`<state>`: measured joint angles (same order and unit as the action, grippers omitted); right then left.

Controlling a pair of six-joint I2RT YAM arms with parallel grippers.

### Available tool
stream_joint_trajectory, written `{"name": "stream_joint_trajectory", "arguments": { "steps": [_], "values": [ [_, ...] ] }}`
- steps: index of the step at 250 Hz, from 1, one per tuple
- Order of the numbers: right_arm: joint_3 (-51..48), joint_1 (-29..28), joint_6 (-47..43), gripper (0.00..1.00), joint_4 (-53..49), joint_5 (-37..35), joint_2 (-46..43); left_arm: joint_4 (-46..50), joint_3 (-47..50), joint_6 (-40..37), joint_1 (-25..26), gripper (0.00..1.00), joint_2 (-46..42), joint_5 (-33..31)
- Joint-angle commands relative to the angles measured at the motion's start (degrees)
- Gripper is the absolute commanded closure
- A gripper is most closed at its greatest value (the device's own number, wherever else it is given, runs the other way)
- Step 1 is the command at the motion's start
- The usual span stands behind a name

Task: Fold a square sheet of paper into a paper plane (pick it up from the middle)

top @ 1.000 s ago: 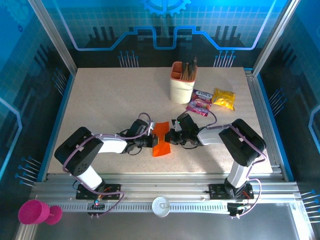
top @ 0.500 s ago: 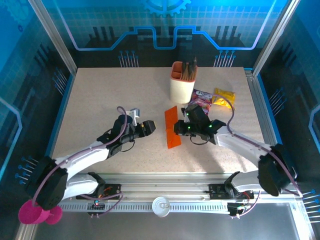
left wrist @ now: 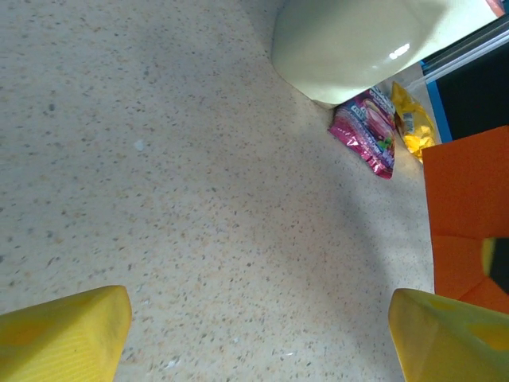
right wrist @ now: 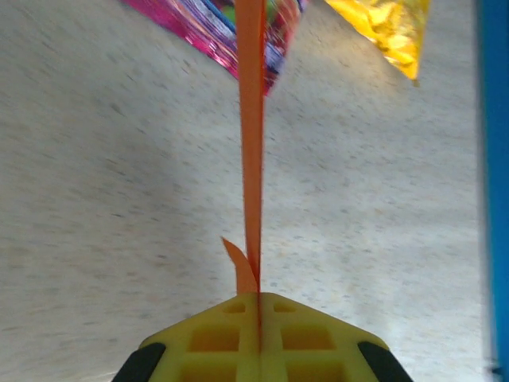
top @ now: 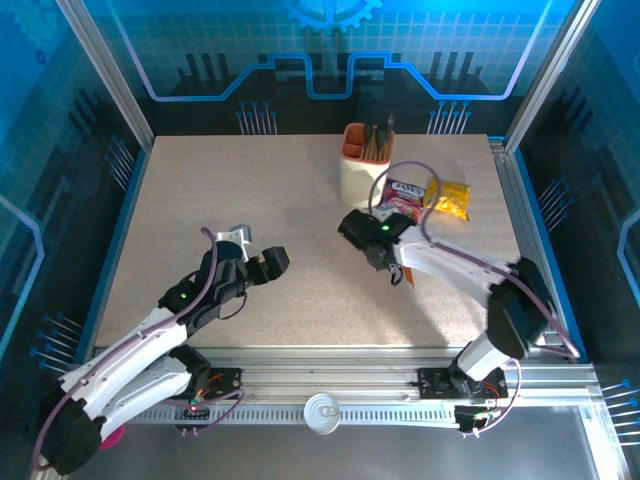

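Mid-fold, judged: right gripper (right wrist: 258, 298) pinches the square sheet of paper (right wrist: 251, 119) edge-on; left gripper (left wrist: 262, 333) gapes empty, left of it; next move probably needs its regrasp.

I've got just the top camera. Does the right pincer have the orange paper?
Observer: Yes. On the right wrist camera the right pincer is shut on the paper, which stands edge-on out of its tips.
Operator: And the other arm?
Observer: Its wrist camera shows the left pincer open, yellow fingers wide apart with speckled table between them.
Operator: Is the sheet clean along the grip?
Observer: Not quite. A small flap curls off to one side right at the tips.
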<state>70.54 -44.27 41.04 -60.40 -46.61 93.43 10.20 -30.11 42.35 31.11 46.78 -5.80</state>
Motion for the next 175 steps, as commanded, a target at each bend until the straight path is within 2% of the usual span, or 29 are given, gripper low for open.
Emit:
{"name": "stream_joint_trajectory", "arguments": {
  "steps": [1,73,82,95,115,148,175],
  "values": [
    [3.6,-3.6,5.7,1.00,-7.8,-6.7,8.1,7.0,-1.0,1.7,-0.5,0.15,-1.9,-0.7],
    [12.3,-13.2,10.3,1.00,2.9,8.2,23.8,9.8,-4.7,2.5,-1.1,0.15,-1.1,0.8],
    [13.4,-13.8,10.5,0.90,5.0,10.7,24.9,10.5,-5.6,2.4,-1.1,0.15,-0.6,0.7],
    [14.8,-14.8,10.5,0.67,8.8,14.7,25.6,11.8,-6.7,2.2,-1.2,0.15,-0.1,0.6],
    [14.3,-15.1,10.5,0.54,15.1,20.1,23.5,13.5,-8.2,1.9,-1.3,0.15,0.0,0.3],
    [5.8,-13.4,9.9,0.43,26.6,26.8,13.7,16.9,-11.9,0.4,-1.8,0.14,1.5,0.1],
    [-4.4,-9.9,9.0,0.44,35.0,33.2,4.3,19.2,-15.6,-0.7,-1.9,0.12,4.1,0.6]
  ]
}}
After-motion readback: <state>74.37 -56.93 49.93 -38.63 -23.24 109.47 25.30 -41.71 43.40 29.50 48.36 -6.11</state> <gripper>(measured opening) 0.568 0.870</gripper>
